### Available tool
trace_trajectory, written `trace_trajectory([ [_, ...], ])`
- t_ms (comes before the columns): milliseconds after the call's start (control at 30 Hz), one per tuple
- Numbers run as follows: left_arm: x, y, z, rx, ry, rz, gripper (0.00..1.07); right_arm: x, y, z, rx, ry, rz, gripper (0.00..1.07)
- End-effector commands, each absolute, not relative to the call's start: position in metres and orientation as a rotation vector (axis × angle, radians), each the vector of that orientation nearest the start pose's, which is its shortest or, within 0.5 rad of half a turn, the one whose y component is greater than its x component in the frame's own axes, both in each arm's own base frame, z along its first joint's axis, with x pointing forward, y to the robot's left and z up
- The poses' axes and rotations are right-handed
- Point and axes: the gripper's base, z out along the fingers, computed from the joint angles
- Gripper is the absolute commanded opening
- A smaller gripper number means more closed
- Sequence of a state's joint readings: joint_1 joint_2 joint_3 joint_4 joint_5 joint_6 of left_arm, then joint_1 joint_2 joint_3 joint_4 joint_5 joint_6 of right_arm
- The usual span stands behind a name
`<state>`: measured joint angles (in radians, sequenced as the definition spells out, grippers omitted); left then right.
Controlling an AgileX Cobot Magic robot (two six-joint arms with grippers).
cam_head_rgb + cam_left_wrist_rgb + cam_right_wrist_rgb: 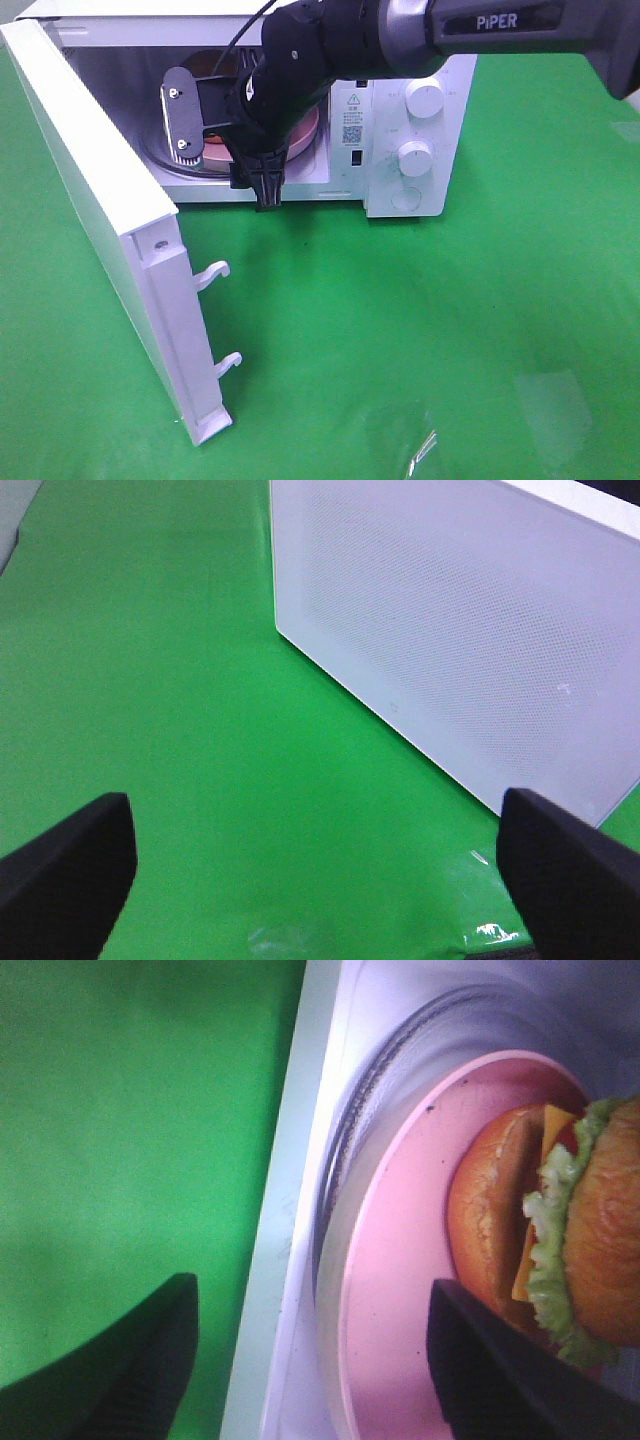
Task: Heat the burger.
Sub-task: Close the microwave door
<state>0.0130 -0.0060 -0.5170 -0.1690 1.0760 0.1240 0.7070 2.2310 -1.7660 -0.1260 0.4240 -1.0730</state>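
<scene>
The burger, with a golden-brown bun, green lettuce and yellow cheese, sits on a pink plate on the glass turntable inside the open microwave. In the high view the right arm hides part of the burger, and some of its bun and the plate's edge show. My right gripper is open and empty, just outside the microwave's front sill, with the plate's near edge between its fingers; it also shows in the high view. My left gripper is open and empty over the green mat.
The microwave door stands wide open to the left, with two latch hooks on its edge. Its outer face fills the upper right of the left wrist view. Two knobs are on the control panel. The green mat covers the table.
</scene>
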Motion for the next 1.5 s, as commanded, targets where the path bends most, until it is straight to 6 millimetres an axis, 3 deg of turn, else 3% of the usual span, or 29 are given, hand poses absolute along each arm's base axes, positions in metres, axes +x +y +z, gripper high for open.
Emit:
trace_trajectory([
  [33,-0.009,-0.014,0.282,0.121,2.020,-0.122,0.89,0.384,0.325,0.192,-1.918,1.408,-0.285,0.65],
  [633,-0.009,-0.014,0.282,0.121,2.020,-0.122,0.89,0.347,0.293,0.202,-1.924,1.425,-0.270,0.69],
  [1233,-0.009,-0.014,0.282,0.121,2.020,-0.122,0.89,0.291,0.244,0.236,-1.719,1.667,-0.150,0.69],
  [1500,-0.009,-0.014,0.282,0.121,2.020,-0.122,0.89,0.271,0.227,0.240,-1.610,1.809,-0.085,0.69],
])
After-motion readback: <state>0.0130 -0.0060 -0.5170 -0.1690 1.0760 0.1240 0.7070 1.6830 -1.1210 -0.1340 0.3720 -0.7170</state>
